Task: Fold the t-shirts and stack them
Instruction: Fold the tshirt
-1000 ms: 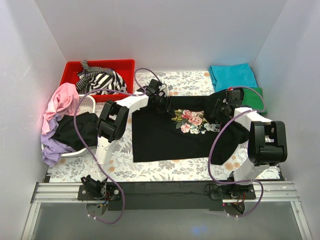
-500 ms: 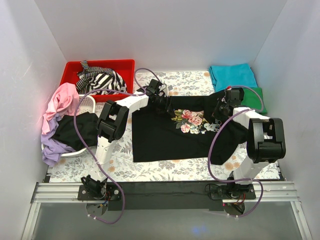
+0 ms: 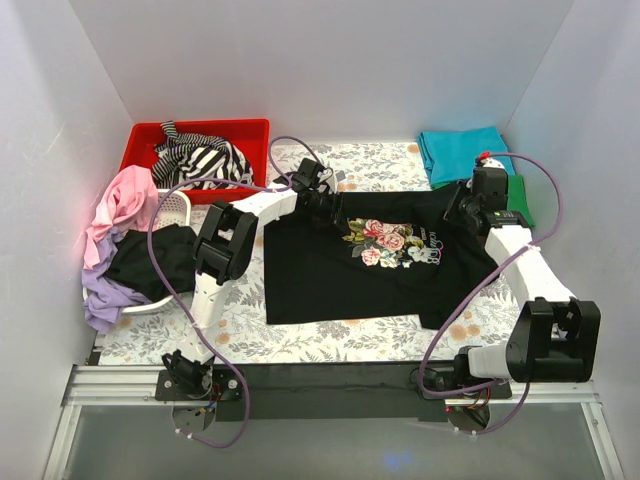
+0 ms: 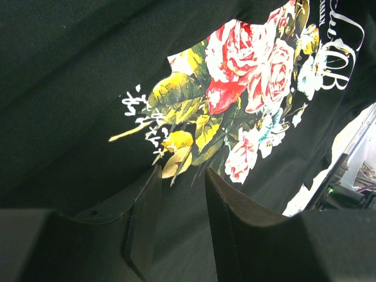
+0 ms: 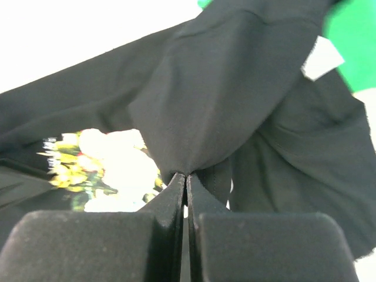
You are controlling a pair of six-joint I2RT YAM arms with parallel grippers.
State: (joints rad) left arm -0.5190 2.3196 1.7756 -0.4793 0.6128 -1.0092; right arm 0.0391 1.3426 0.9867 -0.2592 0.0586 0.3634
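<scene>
A black t-shirt with a pink-rose print (image 3: pixel 340 270) lies spread on the floral table cover. My right gripper (image 3: pixel 466 212) is at its far right shoulder. In the right wrist view the right gripper (image 5: pixel 187 175) is shut, pinching a fold of the black t-shirt (image 5: pixel 235 88) at its fingertips. My left gripper (image 3: pixel 330 212) sits at the shirt's far left, near the rose print. In the left wrist view the left gripper (image 4: pixel 182 173) is open, with flat cloth and the rose print (image 4: pixel 247 70) showing past the gap.
A teal tee (image 3: pixel 465 152) and a green tee (image 3: pixel 520 195) lie folded at the far right. A red bin (image 3: pixel 240 130) holds a striped tee (image 3: pixel 200 158). A white basket (image 3: pixel 178 205) at the left carries pink (image 3: pixel 125 200), lilac (image 3: pixel 105 295) and black (image 3: pixel 155 260) tees.
My right gripper closed on the shirt's right shoulder, and the arm swung outward to the right, drawing that side of the shirt flatter. The left arm stayed put.
</scene>
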